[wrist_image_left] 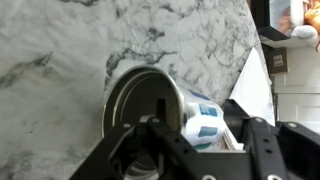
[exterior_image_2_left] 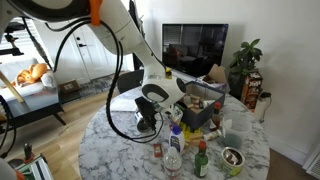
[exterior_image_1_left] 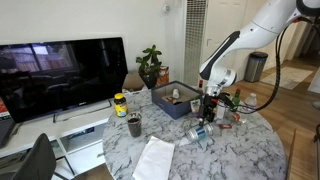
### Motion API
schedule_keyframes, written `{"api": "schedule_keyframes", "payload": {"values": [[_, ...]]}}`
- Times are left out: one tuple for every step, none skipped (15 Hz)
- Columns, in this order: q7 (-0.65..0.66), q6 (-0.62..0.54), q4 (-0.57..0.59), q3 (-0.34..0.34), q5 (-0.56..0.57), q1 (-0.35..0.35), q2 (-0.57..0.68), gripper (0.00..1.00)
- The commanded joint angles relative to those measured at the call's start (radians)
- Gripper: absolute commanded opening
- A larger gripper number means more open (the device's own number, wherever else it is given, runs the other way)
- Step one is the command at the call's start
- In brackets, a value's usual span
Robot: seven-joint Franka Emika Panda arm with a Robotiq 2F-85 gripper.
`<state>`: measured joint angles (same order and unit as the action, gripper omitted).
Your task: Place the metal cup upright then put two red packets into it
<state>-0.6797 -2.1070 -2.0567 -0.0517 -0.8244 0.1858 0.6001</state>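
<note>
The metal cup [wrist_image_left: 150, 100] lies on its side on the marble table, its open mouth towards the wrist camera and a blue-and-white label on its body. In an exterior view it lies [exterior_image_1_left: 200, 131] just below my gripper [exterior_image_1_left: 208, 108]. My gripper [wrist_image_left: 195, 150] is open and hovers over the cup, one finger at its open mouth, the other outside its body, and a gap at the right finger. In an exterior view my gripper [exterior_image_2_left: 148, 118] hides part of the cup. Small red things, perhaps the red packets [exterior_image_1_left: 226, 124], lie beside the gripper; they are too small to tell.
A dark cup [exterior_image_1_left: 134, 125] and a white napkin [exterior_image_1_left: 155, 158] lie on the round marble table [exterior_image_1_left: 250, 150]. A blue tray [exterior_image_1_left: 172, 103] stands behind the gripper. Bottles [exterior_image_2_left: 173, 155] and a bowl [exterior_image_2_left: 232, 157] crowd one side. A TV [exterior_image_1_left: 60, 75] stands beyond the table.
</note>
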Motion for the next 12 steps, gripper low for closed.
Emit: {"api": "schedule_keyframes", "payload": {"values": [[-0.022,0.050,0.040,-0.012,-0.049,0.028,0.042,0.31],[-0.023,0.056,0.043,-0.011,-0.056,0.029,0.042,0.22],[-0.023,0.062,0.044,-0.008,-0.061,0.029,0.041,0.15],[-0.022,0.064,0.044,-0.006,-0.064,0.029,0.037,0.06],[-0.021,0.066,0.041,-0.004,-0.068,0.027,0.028,0.02],[-0.021,0.076,0.041,-0.001,-0.072,0.025,0.021,0.01],[-0.018,0.083,0.040,0.003,-0.074,0.021,0.010,0.00],[-0.017,0.090,0.042,0.006,-0.079,0.019,0.001,0.00],[-0.009,0.090,0.039,0.011,-0.074,0.013,-0.013,0.00],[-0.003,0.088,0.033,0.015,-0.068,0.008,-0.027,0.01],[0.002,0.083,0.027,0.018,-0.061,0.003,-0.040,0.02],[0.013,0.072,0.016,0.024,-0.049,-0.007,-0.059,0.02]]}}
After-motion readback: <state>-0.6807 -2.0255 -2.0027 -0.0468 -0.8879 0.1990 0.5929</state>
